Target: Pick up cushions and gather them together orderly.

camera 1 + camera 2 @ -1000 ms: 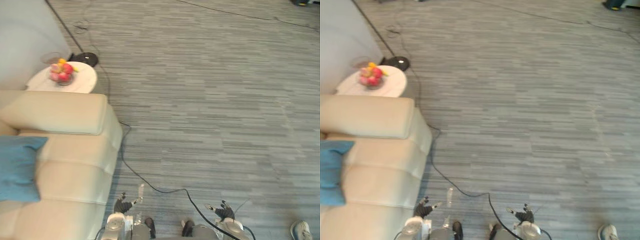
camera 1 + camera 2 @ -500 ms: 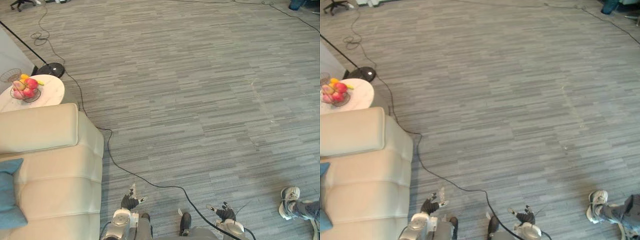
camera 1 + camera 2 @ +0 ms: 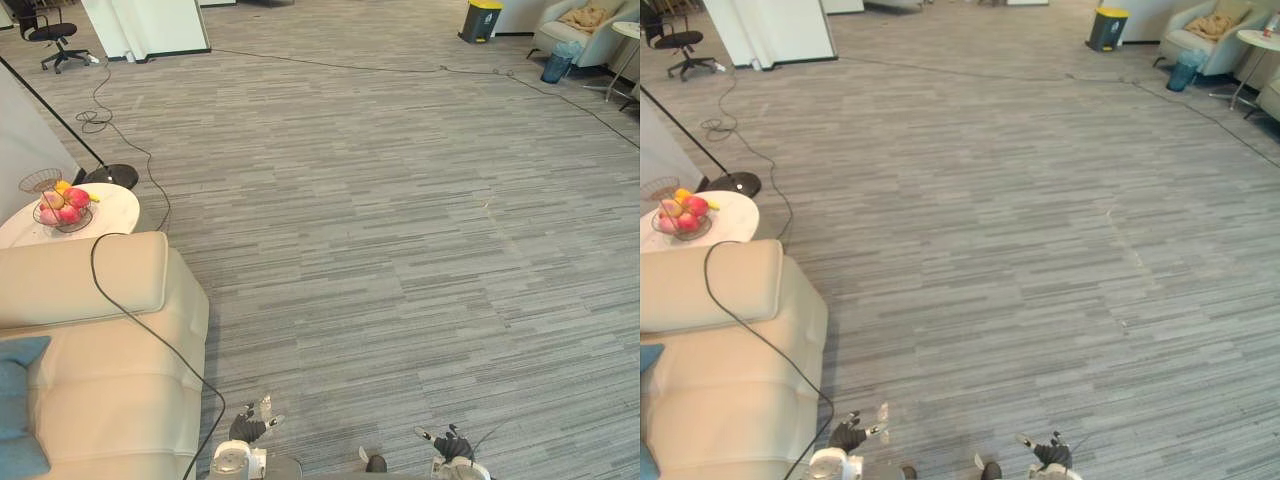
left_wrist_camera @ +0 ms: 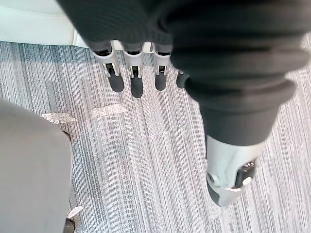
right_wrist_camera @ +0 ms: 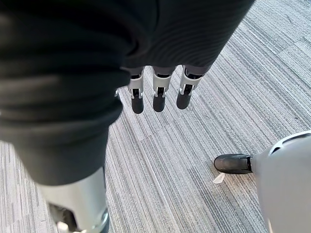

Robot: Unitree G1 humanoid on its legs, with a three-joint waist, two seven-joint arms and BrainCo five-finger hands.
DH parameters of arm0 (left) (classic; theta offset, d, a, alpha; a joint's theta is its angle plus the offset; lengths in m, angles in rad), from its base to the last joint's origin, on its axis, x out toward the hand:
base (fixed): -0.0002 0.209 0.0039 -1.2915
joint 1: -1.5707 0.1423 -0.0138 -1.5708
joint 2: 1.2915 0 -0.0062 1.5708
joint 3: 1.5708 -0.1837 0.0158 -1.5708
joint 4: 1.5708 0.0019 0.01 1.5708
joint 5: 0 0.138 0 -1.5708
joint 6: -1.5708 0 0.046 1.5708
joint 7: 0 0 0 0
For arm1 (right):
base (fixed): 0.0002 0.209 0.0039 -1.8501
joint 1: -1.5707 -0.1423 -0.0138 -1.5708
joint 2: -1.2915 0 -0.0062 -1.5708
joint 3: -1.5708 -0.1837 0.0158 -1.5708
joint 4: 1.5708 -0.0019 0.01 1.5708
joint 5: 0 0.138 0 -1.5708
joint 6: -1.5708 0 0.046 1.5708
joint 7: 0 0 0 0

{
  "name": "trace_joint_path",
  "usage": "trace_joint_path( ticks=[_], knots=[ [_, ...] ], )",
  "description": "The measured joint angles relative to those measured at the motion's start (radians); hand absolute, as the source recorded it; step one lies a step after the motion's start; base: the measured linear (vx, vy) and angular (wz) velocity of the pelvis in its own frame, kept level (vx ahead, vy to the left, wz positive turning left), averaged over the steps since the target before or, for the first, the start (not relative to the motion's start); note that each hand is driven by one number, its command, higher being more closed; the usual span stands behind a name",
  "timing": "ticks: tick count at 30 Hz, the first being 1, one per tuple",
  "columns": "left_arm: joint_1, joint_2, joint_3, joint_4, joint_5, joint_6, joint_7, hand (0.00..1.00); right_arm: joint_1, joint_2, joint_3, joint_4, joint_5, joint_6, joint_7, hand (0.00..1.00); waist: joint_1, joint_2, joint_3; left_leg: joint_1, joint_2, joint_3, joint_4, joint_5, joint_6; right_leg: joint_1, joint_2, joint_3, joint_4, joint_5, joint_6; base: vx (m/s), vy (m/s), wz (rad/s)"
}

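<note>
A blue cushion (image 3: 16,405) lies on the seat of a cream sofa (image 3: 110,390) at the far left, partly cut off by the view's edge. My left hand (image 3: 245,428) hangs low over the grey carpet just right of the sofa's front corner, fingers (image 4: 133,80) straight and holding nothing. My right hand (image 3: 452,443) hangs at the bottom edge further right, fingers (image 5: 155,94) also straight above bare carpet. Both hands are well apart from the cushion.
A round white side table (image 3: 110,215) with a wire fruit basket (image 3: 60,205) stands behind the sofa's arm. A black cable (image 3: 150,320) runs across the sofa. Far off stand an office chair (image 3: 45,35), a yellow-lidded bin (image 3: 474,20) and an armchair (image 3: 585,25).
The camera has swung up, so more of the far room shows and less of the cushion. The black cable now lies over the sofa. Both hands stay low and open.
</note>
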Motion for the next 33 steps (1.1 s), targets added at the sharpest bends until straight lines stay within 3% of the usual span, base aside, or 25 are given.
trace_joint_path(
  ticks=[6, 11, 14, 16, 22, 24, 25, 26, 27, 28, 29, 31, 32, 33],
  knots=[
    [0.0, 0.0, -0.001, 0.0, 0.0, 0.0, 0.0, 0.0, 0.001, 0.0, -0.001, 0.0, 0.0, 0.0, 0.0, 0.0, -0.001, 0.0, -0.001, 0.0, 0.0, 0.002, -0.004, 0.0, 0.001, -0.003, -0.001, 0.001, -0.001, -0.003, 0.004, 0.0, 0.0, -0.02],
    [0.0, 0.004, -0.013, 0.031, -0.004, 0.0, -0.03, 0.0, 0.011, 0.0, -0.007, 0.001, 0.034, 0.0, 0.034, 0.0, -0.017, 0.003, -0.025, -0.018, 0.004, 0.065, -0.064, -0.007, 0.01, -0.078, -0.011, 0.051, 0.016, -0.013, 0.011, 0.03, 0.022, -0.32],
    [-0.001, 0.008, -0.014, 0.049, -0.02, 0.0, -0.051, 0.0, 0.019, 0.0, -0.02, 0.0, 0.062, 0.0, 0.058, 0.0, -0.043, 0.006, -0.025, -0.014, 0.016, 0.144, -0.086, -0.019, 0.018, -0.179, -0.015, 0.1, 0.149, -0.079, 0.028, 0.12, 0.044, -0.65],
    [-0.003, 0.026, -0.027, 0.058, -0.033, 0.0, -0.07, 0.0, 0.001, 0.002, -0.018, 0.0, 0.082, 0.0, 0.079, 0.0, -0.056, -0.009, -0.017, 0.011, 0.022, 0.244, -0.094, -0.037, 0.018, -0.272, -0.034, 0.112, 0.3, -0.152, 0.027, 0.17, 0.065, -1.1],
    [-0.044, 0.031, -0.052, 0.068, -0.041, -0.001, -0.089, 0.0, -0.002, 0.001, -0.019, 0.004, 0.091, -0.004, 0.096, 0.0, -0.087, -0.012, -0.007, 0.046, 0.034, 0.319, -0.079, -0.052, -0.007, -0.276, -0.059, -0.013, 0.357, -0.184, 0.015, 0.25, 0.021, -0.31],
    [-0.044, 0.027, -0.05, 0.063, -0.042, -0.001, -0.09, 0.0, 0.002, 0.002, -0.029, 0.018, 0.109, -0.005, 0.097, 0.0, -0.103, -0.021, -0.005, 0.006, 0.054, 0.321, 0.093, -0.075, -0.043, -0.208, -0.072, -0.063, 0.343, -0.211, 0.015, 0.25, -0.05, 0.39],
    [-0.042, 0.026, -0.049, 0.06, -0.042, -0.001, -0.09, 0.0, 0.002, 0.002, -0.032, 0.023, 0.11, -0.005, 0.097, 0.0, -0.102, -0.022, -0.003, -0.016, 0.063, 0.326, 0.163, -0.076, -0.044, -0.195, -0.073, -0.071, 0.336, -0.211, 0.014, 0.19, -0.067, 0.22],
    [-0.037, 0.02, -0.04, 0.051, -0.042, -0.001, -0.09, 0.0, 0.003, -0.001, -0.038, 0.025, 0.115, -0.005, 0.096, 0.0, -0.098, -0.013, 0.005, -0.063, 0.101, 0.349, 0.335, -0.075, -0.044, -0.151, -0.066, -0.084, 0.32, -0.211, 0.014, 0.25, -0.044, -0.01],
    [-0.022, 0.002, -0.001, 0.038, -0.042, -0.003, -0.09, 0.0, 0.002, -0.006, -0.036, 0.021, 0.121, -0.006, 0.094, 0.0, -0.087, -0.003, 0.022, -0.147, 0.144, 0.359, 0.559, -0.051, -0.023, -0.093, -0.06, -0.074, 0.298, -0.225, -0.01, 0.25, -0.01, -0.1],
    [-0.023, 0.0, 0.008, 0.037, -0.042, -0.004, -0.09, 0.0, 0.001, -0.007, -0.036, 0.023, 0.124, -0.005, 0.094, 0.0, -0.08, -0.001, 0.023, -0.168, 0.152, 0.358, 0.598, -0.063, -0.015, -0.084, -0.063, -0.065, 0.292, -0.232, -0.01, 0.31, 0.04, -0.31],
    [-0.03, -0.006, 0.02, 0.035, -0.042, -0.008, -0.088, 0.0, -0.012, -0.017, -0.036, 0.027, 0.127, -0.002, 0.092, 0.0, -0.066, 0.012, 0.029, -0.214, 0.158, 0.355, 0.623, -0.135, 0.001, -0.06, -0.068, -0.034, 0.269, -0.237, -0.013, 0.3, 0.131, -0.45],
    [-0.036, 0.003, 0.021, 0.018, -0.055, -0.02, -0.088, 0.0, -0.053, -0.013, -0.037, 0.032, 0.129, -0.002, 0.092, 0.0, -0.06, -0.007, 0.045, -0.307, 0.124, 0.317, 0.466, -0.175, 0.005, -0.046, -0.123, 0.005, 0.258, -0.238, -0.01, 0.34, 0.273, -0.63],
    [-0.034, 0.005, 0.026, 0.005, -0.071, -0.028, -0.086, 0.0, -0.067, -0.011, -0.037, 0.032, 0.129, -0.003, 0.091, 0.0, -0.054, -0.017, 0.049, -0.325, 0.07, 0.199, 0.254, -0.102, -0.017, -0.034, -0.156, 0.036, 0.242, -0.255, 0.029, 0.22, 0.263, -0.59],
    [-0.031, 0.002, 0.027, 0.004, -0.074, -0.028, -0.085, 0.0, -0.07, -0.014, -0.036, 0.032, 0.129, -0.004, 0.091, 0.0, -0.053, -0.012, 0.048, -0.321, 0.065, 0.162, 0.189, -0.071, -0.025, -0.034, -0.157, 0.046, 0.236, -0.261, 0.048, 0.28, 0.377, -0.65]
  ],
)
